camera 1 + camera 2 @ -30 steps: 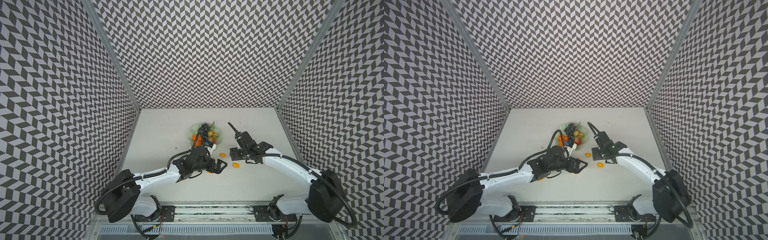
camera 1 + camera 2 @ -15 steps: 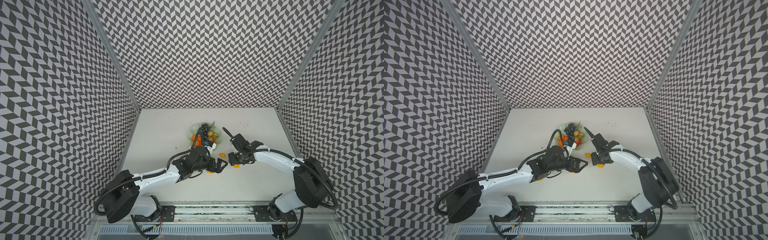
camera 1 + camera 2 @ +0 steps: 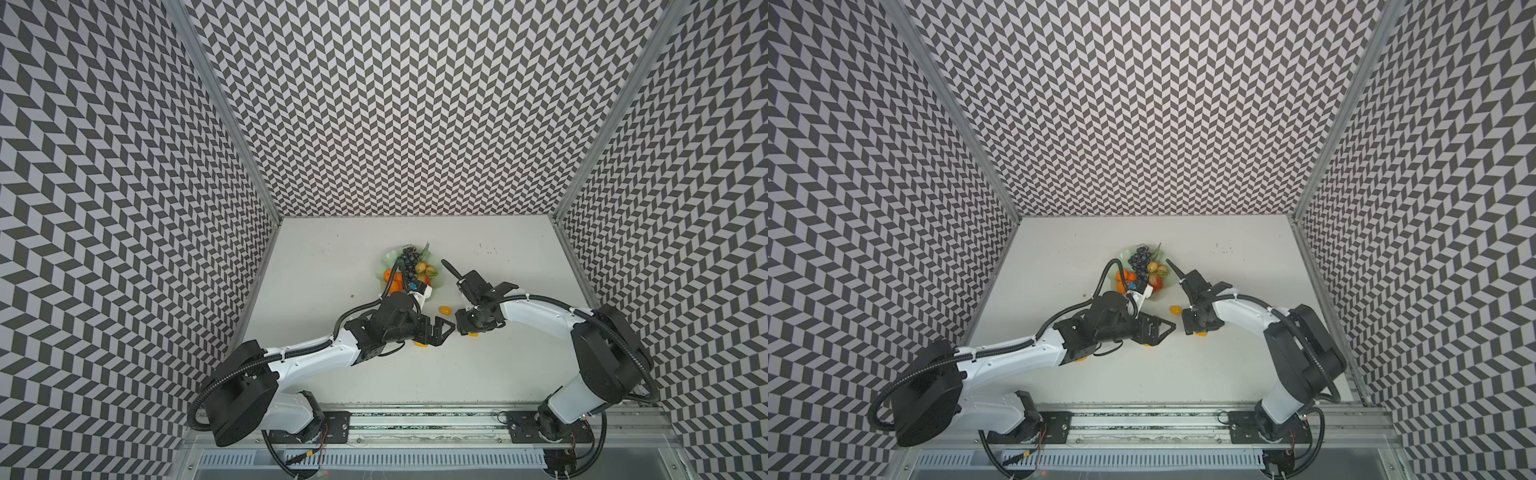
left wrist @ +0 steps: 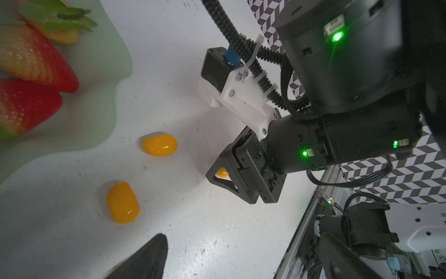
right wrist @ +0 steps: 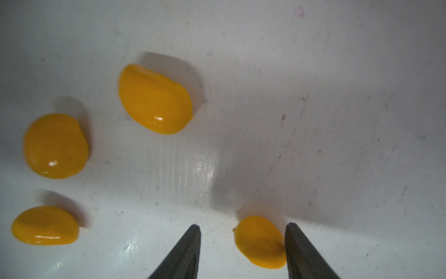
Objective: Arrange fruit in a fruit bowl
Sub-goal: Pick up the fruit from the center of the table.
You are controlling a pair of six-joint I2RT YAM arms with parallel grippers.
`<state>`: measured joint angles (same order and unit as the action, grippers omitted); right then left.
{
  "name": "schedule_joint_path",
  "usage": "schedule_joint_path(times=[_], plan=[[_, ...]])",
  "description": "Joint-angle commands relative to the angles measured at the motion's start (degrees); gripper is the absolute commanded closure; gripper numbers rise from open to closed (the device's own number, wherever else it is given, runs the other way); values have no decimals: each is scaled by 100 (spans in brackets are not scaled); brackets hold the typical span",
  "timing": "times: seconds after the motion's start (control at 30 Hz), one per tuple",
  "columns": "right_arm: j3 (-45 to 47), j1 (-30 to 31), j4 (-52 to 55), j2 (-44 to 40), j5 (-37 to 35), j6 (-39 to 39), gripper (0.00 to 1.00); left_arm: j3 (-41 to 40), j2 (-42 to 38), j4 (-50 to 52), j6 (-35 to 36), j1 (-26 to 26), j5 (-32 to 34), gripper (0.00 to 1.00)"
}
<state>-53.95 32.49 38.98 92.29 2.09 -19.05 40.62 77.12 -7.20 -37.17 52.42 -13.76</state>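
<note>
Four kumquats (image 5: 154,99) lie loose on the white surface (image 3: 478,374), all outside the fruit bowl (image 3: 388,259). We see the right fingers (image 5: 304,256) set around one kumquat (image 5: 259,241). One finger is against its side, while a gap shows between the fruit and the opposite finger, so the pair stands partly apart and has no grip on it. The three others rest near by, apart from one another. We find the left fingers (image 4: 149,258) spread wide with nothing between them, pointing toward the right ones and close to them. The bowl sits beyond both pairs of fingers, toward the back wall. It holds a dark grape bunch (image 3: 1140,262), tangerines (image 3: 1125,277) and strawberries (image 4: 36,62).
</note>
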Motion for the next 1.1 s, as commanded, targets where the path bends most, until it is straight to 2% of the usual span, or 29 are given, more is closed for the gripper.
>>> schedule_joint_path(times=[0.0,0.83,1.07], plan=[[111,-5,83,13,122,-5,47,-46,-128,-44,-27,17,31,0],[89,56,66,279,-220,-139,60,-172,-224,-91,-64,21,13,0],[41,64,-22,399,-276,-134,69,-243,-306,-57,-38,18,29,0]])
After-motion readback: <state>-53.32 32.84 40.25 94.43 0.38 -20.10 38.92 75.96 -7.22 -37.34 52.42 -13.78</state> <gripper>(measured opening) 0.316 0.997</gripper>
